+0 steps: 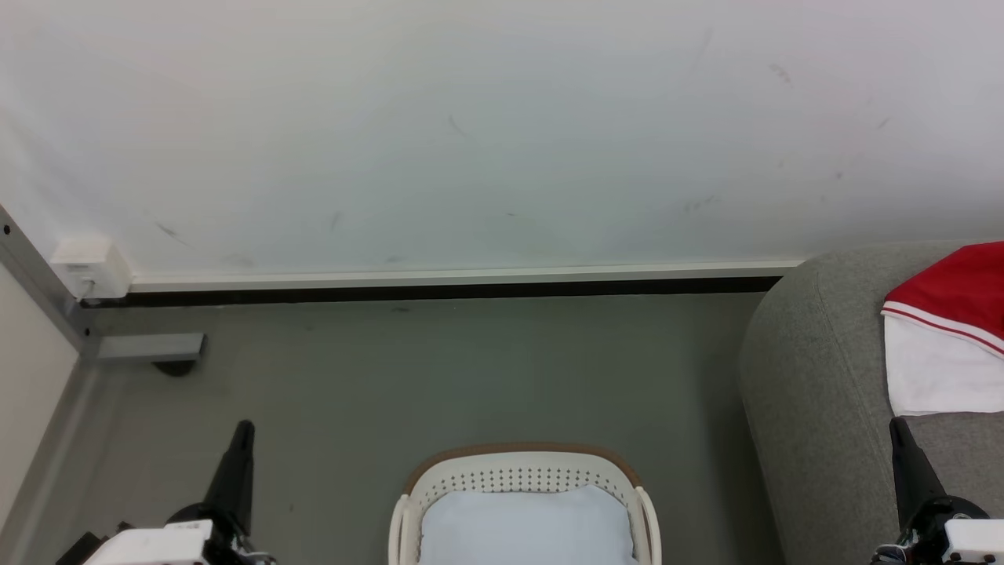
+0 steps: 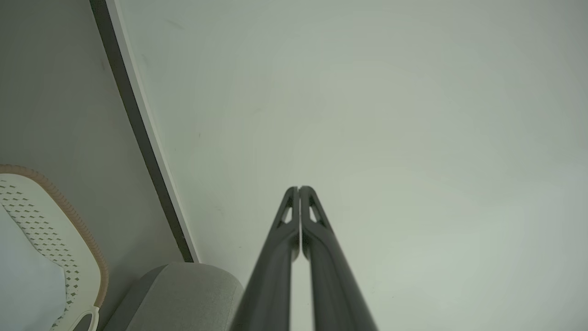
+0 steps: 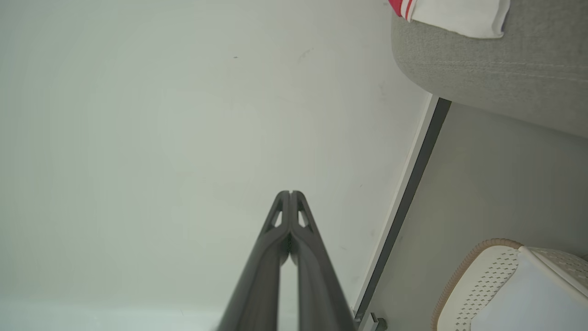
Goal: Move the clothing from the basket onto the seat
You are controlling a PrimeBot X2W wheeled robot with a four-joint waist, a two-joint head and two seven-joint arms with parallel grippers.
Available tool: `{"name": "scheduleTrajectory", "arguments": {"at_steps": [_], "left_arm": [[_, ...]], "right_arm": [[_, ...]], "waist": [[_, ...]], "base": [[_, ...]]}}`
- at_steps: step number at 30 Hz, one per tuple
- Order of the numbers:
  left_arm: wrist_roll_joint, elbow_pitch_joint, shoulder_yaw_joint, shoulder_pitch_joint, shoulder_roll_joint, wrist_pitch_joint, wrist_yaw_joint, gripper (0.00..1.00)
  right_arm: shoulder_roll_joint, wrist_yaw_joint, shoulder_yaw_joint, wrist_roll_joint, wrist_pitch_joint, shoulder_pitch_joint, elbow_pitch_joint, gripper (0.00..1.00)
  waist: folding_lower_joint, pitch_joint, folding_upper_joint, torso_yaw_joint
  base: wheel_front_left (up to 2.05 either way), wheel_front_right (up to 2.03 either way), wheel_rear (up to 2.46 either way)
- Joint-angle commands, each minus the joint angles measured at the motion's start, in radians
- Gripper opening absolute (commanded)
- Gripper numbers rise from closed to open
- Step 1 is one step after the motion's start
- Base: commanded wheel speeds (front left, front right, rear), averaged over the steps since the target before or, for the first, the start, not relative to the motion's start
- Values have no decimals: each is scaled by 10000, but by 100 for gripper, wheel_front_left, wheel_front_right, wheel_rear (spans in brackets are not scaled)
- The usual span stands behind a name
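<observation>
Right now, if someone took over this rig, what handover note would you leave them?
Left hand: shut, empty, left of the basket.
Right hand: shut, empty, by the seat.
Clothing: red and white garment lying on the seat.
Basket: on the floor, pale sheet inside; its near end is cut off.
Done: clothing is on the seat.
Left: check the basket's unseen end for more garments; if none, likely finished.

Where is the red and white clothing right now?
The clothing lies at the head view's far right, on the grey seat, just above the right gripper in that view and well right of the basket.
</observation>
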Motion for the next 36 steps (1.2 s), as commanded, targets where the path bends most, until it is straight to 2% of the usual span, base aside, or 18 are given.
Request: {"name": "scheduleTrajectory", "arguments": {"at_steps": [1,36], "left_arm": [[-142,-36,8,-86,21,31,-20,0],[-144,-38,5,-86,21,29,-20,0]], "right_arm": [[-77,-21,-39,14,29,-120,-43,0],[-77,-21,-38,14,28,-121,-43,0]], "waist": [[0,0,0,0],[0,0,0,0]], "base": [[0,0,0],[0,0,0]]}}
